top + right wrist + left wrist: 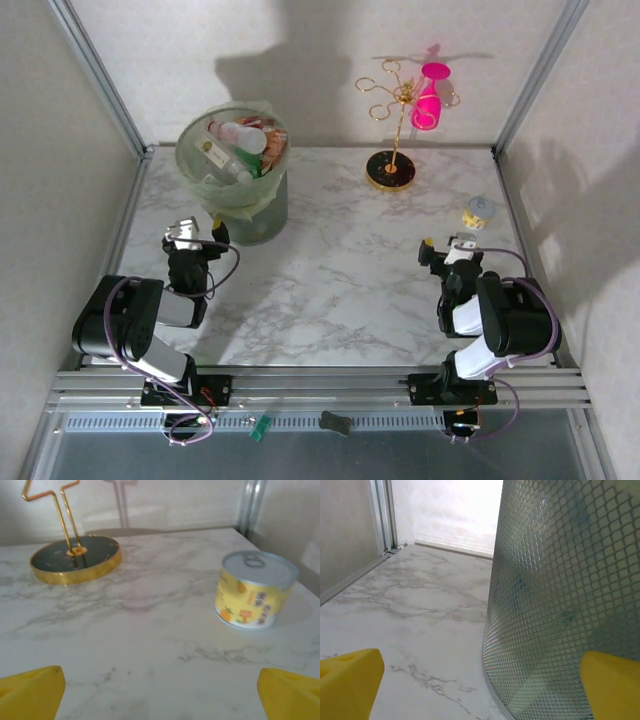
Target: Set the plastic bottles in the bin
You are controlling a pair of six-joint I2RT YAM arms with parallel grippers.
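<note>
1. White marble table [340,285], with pale walls and metal posts in the back corners.
2. Left gripper [196,232] is spread wide and empty. The bin [232,175] sits just ahead of its yellow fingers [350,680], with bottles [243,140] inside.
3. Right gripper [447,247] is wide and empty too. A yellow can [255,590] stands ahead-right of its fingers, a gold stand [75,560] ahead-left.
4. From above, a pink glass [430,95] hangs on that stand; up close, the bin wall looks meshed.

bottles [247,139] in bin [262,214] rear left, can [480,211] right of stand [390,170]

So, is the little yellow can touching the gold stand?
Apart. In the right wrist view, a wide stretch of bare marble table lies between the can and the stand's round base.
</note>
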